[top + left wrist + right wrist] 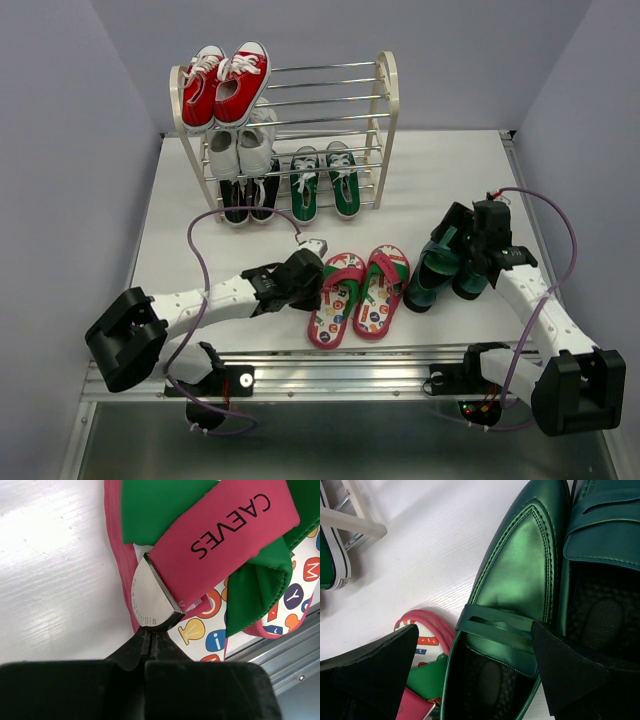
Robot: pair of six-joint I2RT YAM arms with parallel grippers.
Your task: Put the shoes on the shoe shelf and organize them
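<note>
Shoe shelf [388, 100] stands at 12 o'clock on the table [180, 215], with the green sneakers [325, 182] on its lowest tier, right half. The green loafers [432, 280] sit on the table at about 4 o'clock from the shelf. The right claw [475, 630] hangs over them, fingers apart on either side of the nearer loafer's opening. The flip-flops [358, 295] lie at 6 o'clock from the shelf, long axes running close to 6 to 12. The left claw [150, 640] meets the left one from 9 o'clock, fingers together at the strap's metal tab [150, 602]; whether they pinch anything I cannot tell. From that claw the shelf lies at 12, so the carry is probably straight ahead.
</note>
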